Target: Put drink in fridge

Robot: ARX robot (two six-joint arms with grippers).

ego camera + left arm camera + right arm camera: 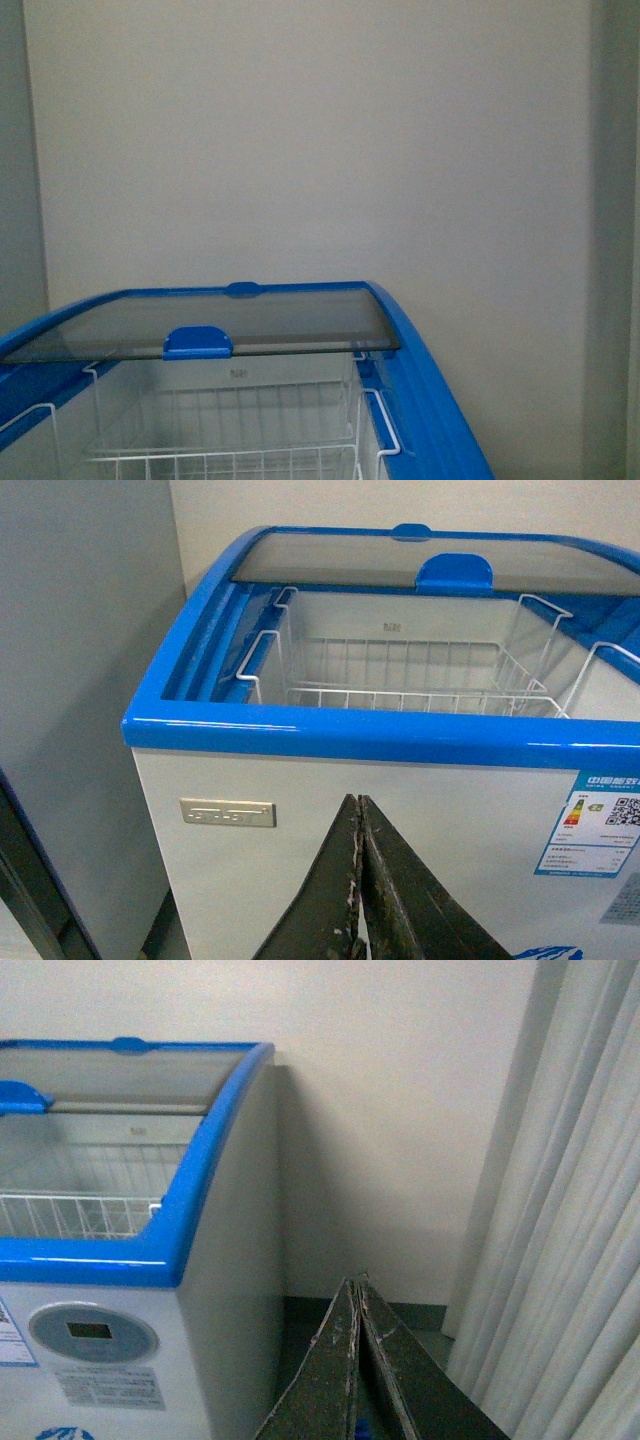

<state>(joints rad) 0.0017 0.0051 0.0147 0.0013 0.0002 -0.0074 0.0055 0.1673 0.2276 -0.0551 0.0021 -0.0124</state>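
With the fridge (440, 400) lid (215, 325) slid back over an empty basket (400, 675), both claws, left (360, 880) and right (358, 1360), are pressed closed and empty, so fetching a drink seems next.

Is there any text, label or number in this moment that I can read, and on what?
None reads clearly.
Silver nameplate on the fridge front: embossed, too blurred.
Energy label, with QR code: Chinese header, too small.
Control panel display: blank or unreadable.
Sticker under it: lines too small.
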